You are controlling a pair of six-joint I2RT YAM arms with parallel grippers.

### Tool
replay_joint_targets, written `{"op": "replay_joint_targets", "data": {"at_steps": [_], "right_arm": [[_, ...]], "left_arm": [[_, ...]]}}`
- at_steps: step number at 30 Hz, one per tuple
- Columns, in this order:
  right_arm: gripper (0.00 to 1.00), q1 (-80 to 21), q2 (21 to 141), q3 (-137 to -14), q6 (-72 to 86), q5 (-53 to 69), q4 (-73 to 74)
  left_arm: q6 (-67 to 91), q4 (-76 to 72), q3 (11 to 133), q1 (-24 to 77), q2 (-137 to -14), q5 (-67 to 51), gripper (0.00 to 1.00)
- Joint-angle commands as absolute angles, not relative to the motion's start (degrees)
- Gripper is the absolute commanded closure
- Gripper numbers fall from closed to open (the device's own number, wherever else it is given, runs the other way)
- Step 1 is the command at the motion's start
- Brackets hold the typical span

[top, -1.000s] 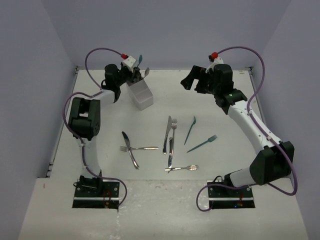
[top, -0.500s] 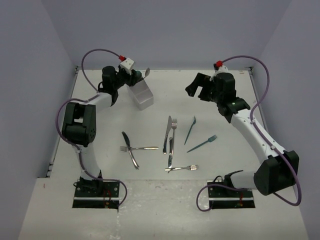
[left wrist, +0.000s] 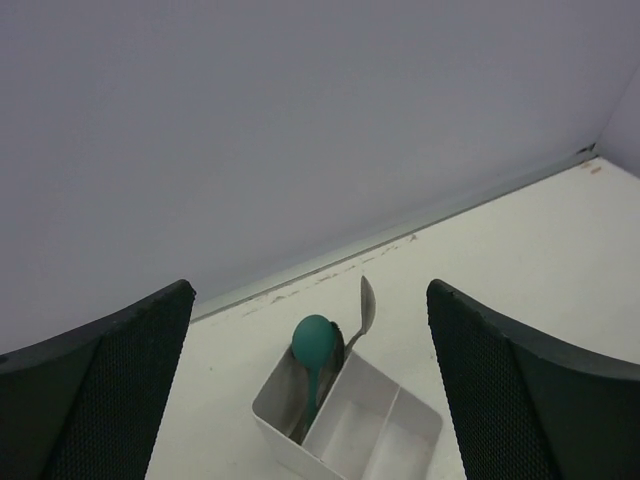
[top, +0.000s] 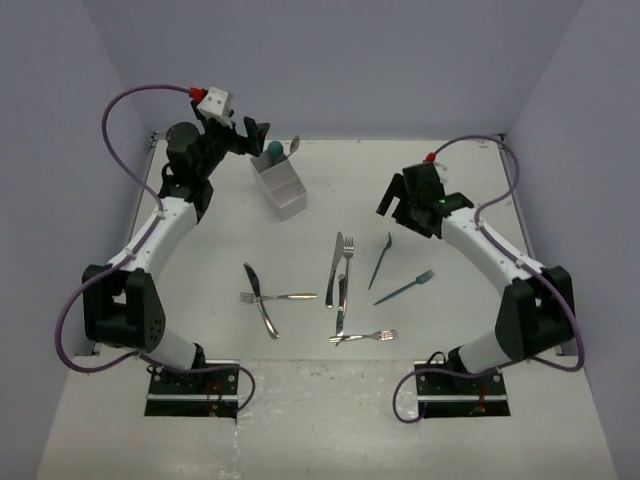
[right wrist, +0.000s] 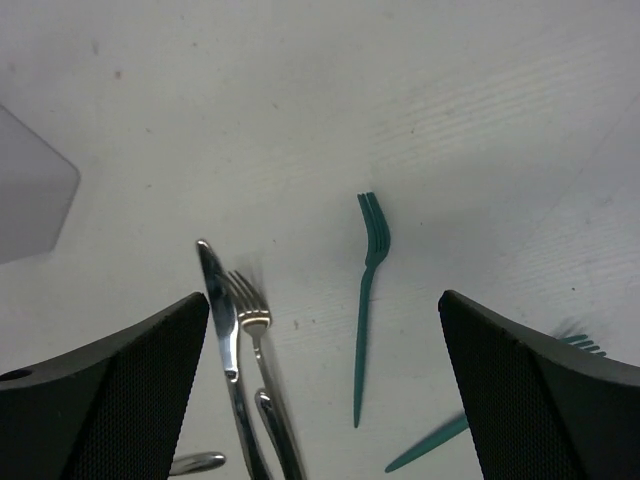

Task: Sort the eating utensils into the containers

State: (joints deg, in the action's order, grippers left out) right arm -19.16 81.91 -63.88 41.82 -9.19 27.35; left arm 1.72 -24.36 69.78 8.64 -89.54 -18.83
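Observation:
The white three-compartment organiser stands at the back left. A teal spoon and a silver spoon stand in its far end compartment. My left gripper hovers open and empty above and to the left of it. My right gripper hangs open behind and to the right of the middle pile. Near it lie a silver knife, a silver fork and a teal fork.
A second teal fork lies to the right. A crossed silver knife and fork lie at the left, and another silver fork lies nearer the front. Purple walls close the table's back and sides.
My left gripper opened, leaving the teal spoon in the organiser's end compartment, and drew up and back to the left. My right arm came down toward the middle utensils, still open.

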Motion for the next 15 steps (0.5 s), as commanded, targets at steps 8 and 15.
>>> {"op": "replay_joint_targets", "data": {"at_steps": [8,15], "right_arm": [[0.05,-24.70,101.07,-73.66,49.83,-19.70,40.62],[0.19,-25.31,105.99,-74.00,51.06,-15.47,40.95]], "left_arm": [[13.54,-12.39,61.88,8.53,-79.02,-10.29,0.00],[13.19,-13.01,60.38,8.53,-78.40,-10.55,0.00]]}}
